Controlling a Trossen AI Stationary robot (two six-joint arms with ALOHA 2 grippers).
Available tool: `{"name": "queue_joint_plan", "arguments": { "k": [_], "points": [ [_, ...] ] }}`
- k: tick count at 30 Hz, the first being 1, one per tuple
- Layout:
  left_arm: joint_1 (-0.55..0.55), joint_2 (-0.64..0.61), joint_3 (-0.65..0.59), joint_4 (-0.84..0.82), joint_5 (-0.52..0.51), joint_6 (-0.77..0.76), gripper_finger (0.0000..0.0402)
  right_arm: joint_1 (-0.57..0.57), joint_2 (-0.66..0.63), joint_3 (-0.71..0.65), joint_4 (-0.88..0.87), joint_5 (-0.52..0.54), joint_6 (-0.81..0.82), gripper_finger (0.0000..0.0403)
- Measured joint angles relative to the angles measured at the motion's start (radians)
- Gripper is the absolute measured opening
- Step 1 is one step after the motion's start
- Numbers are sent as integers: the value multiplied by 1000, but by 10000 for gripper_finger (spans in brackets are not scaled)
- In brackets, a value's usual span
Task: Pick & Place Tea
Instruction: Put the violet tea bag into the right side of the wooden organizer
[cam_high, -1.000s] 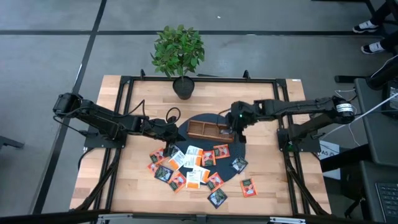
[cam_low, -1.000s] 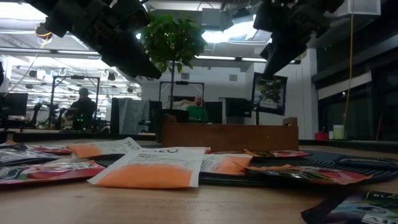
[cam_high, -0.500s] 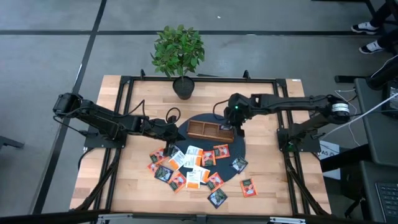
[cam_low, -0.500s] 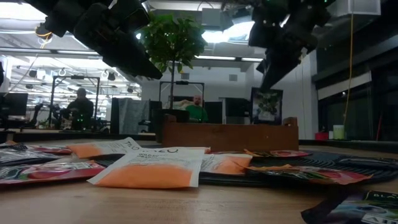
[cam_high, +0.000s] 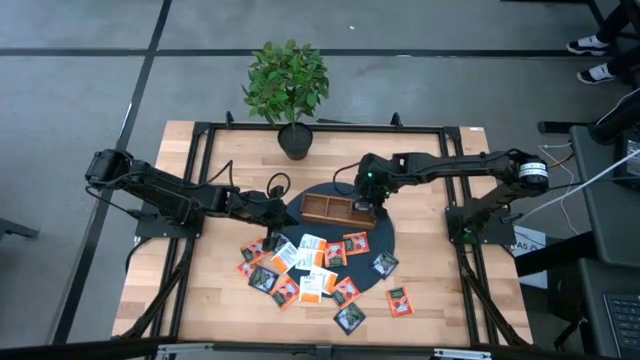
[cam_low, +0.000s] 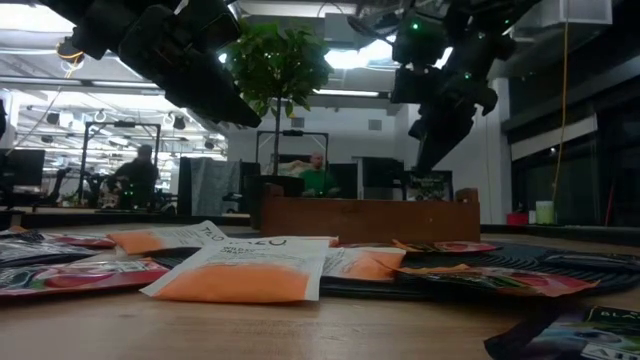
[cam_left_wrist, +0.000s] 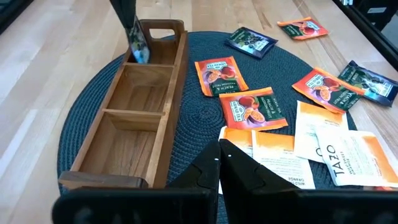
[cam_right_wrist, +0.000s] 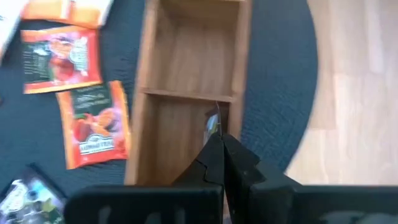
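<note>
Wooden tabletop (cam_high: 215, 300) carries a round dark mat (cam_high: 388, 228) and tray (cam_high: 325, 209); right pincer (cam_left_wrist: 138, 51) is clamped on one tea sachet (cam_right_wrist: 212, 124) above the end compartment, so lower squarely before releasing; left pincer (cam_high: 290, 216) waits closed, empty, beside the loose sachets (cam_high: 312, 268).

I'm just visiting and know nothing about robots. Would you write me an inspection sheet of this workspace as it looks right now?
Surface: wooden table with a round dark mat.
Job's things: tea sachets, orange, white and dark, lie scattered on the mat and table; the wooden tray has two compartments empty.
Clutter: potted plant at the table's far edge.
Hands: right hand shut on a sachet, over the tray's end compartment; left hand shut, empty, beside the tray's other end.
Cables: black cable looped near the left arm.
Surroundings: people seated in the room beyond.
</note>
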Motion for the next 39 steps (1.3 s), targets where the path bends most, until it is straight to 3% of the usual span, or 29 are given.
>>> {"name": "queue_joint_plan", "arguments": {
  "k": [8, 39],
  "points": [
    [0, 0, 0, 0, -1, 0, 4, 0, -5, 0, 2, 51, -1, 0],
    [0, 0, 0, 0, 0, -12, 4, 28, -5, 0, 23, 44, 75, 8]
  ]
}}
